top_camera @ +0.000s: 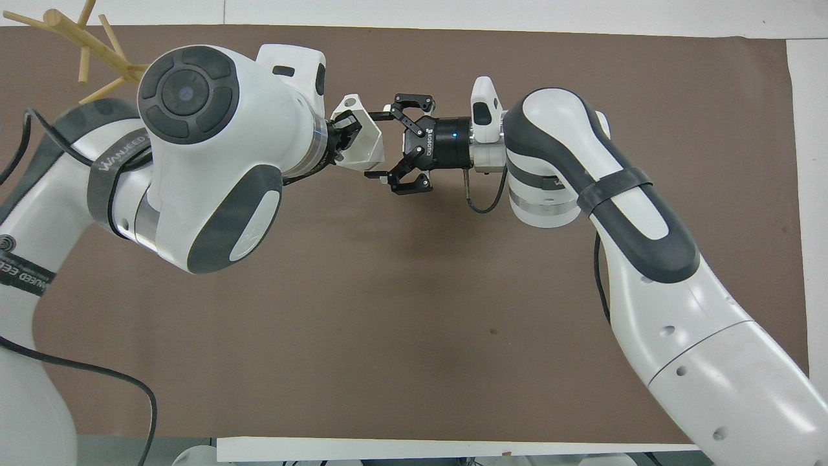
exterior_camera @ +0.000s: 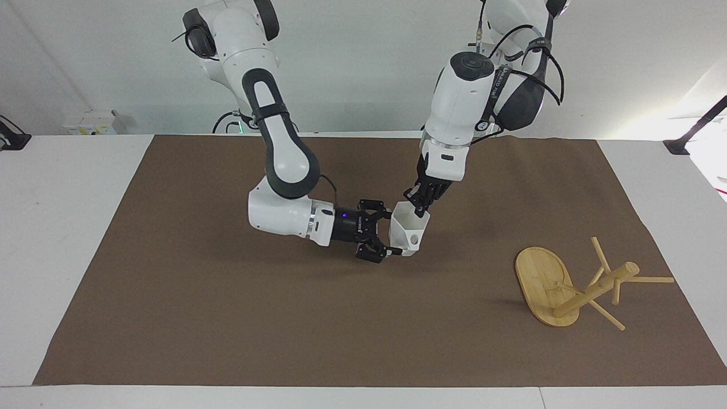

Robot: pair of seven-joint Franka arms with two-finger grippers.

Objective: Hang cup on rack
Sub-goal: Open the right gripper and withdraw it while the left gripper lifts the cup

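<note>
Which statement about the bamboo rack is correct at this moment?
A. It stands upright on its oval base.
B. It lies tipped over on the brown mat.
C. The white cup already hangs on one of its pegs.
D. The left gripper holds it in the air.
A: the rack stands upright on the brown mat, base flat and post upright, while the cup is held by the left gripper near the right gripper.

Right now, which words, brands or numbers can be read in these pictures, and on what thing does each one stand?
"WANJEED": on the grey strap round the left arm.
"ROBOTIQ": in small letters, on the black body of the right end effector.
A second strap, lower on the same arm, bears letters that are cut off and too blurred to read.
No other text shows.
</note>
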